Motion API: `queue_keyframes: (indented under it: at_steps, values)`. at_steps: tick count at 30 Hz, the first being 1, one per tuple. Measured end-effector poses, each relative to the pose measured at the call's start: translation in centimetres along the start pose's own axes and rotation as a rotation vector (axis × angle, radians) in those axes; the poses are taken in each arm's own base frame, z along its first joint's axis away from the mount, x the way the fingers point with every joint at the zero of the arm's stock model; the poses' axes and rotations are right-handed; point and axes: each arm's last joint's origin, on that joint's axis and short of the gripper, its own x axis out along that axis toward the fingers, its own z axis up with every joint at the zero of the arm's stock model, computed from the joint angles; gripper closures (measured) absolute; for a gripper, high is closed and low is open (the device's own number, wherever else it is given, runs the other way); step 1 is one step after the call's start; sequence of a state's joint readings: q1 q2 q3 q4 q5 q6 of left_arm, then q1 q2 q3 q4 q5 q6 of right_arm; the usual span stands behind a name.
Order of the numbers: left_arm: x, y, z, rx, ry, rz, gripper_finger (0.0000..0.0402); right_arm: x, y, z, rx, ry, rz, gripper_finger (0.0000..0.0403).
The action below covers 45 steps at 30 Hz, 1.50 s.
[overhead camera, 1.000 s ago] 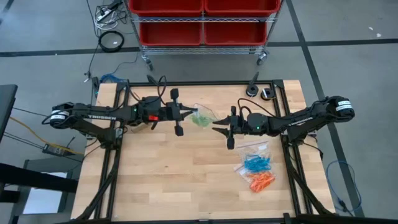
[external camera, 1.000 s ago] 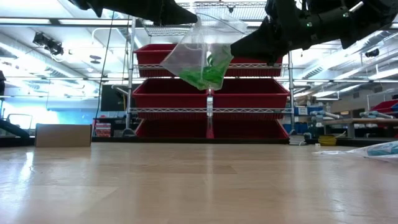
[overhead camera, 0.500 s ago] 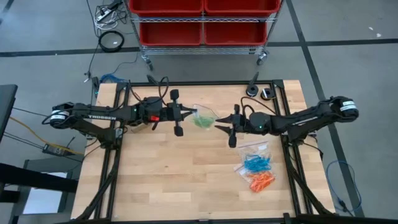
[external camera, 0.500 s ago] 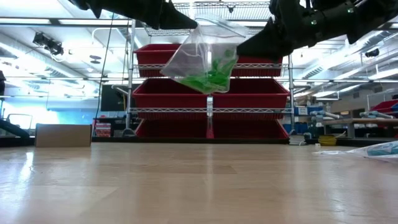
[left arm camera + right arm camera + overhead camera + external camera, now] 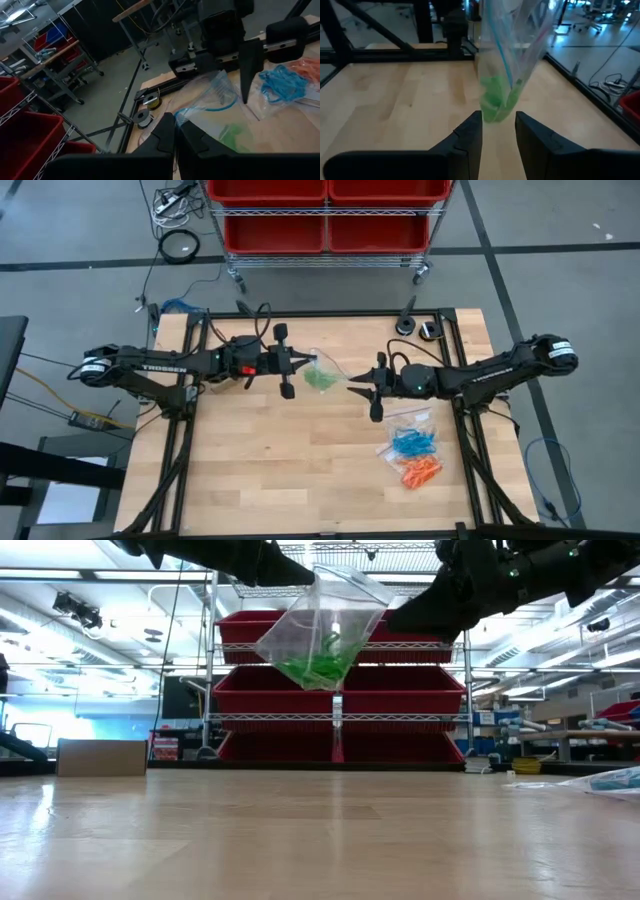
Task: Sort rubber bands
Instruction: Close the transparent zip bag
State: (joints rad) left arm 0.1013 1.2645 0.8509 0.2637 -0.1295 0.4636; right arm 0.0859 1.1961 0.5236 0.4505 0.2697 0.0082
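The left arm reaches in level from the table's left edge, stretched toward the middle, and the left gripper (image 5: 303,362) is clamped tight on one top corner of a clear zip bag (image 5: 325,371) holding the green rubber bands (image 5: 319,378). The bag hangs in the air above the wooden table (image 5: 300,450); the low view shows it well clear of the tabletop, tilted, with the green loops gathered in its lowest corner, which the overhead picture cannot show. From the right edge the right arm stretches in low and nearly level, and the right gripper (image 5: 352,388) sits at the bag's other side with its fingers (image 5: 468,135) parted; its own wrist view shows the bag hanging just ahead of the fingers, not pinched between them. Farther right, near that arm's base, two more clear bags lie flat on the table, one with blue rubber bands (image 5: 412,443) and one with orange rubber bands (image 5: 421,472)
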Motion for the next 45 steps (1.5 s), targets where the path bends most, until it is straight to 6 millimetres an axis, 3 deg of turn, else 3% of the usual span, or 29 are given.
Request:
queue_keyframes:
  at_steps: [45]
  values:
    - [0.4, -0.4, 0.2, -0.032, -0.042, -0.036, 0.0392, 0.1, -1.0, 1.8, -0.004, -0.181, 0.011, 0.0304]
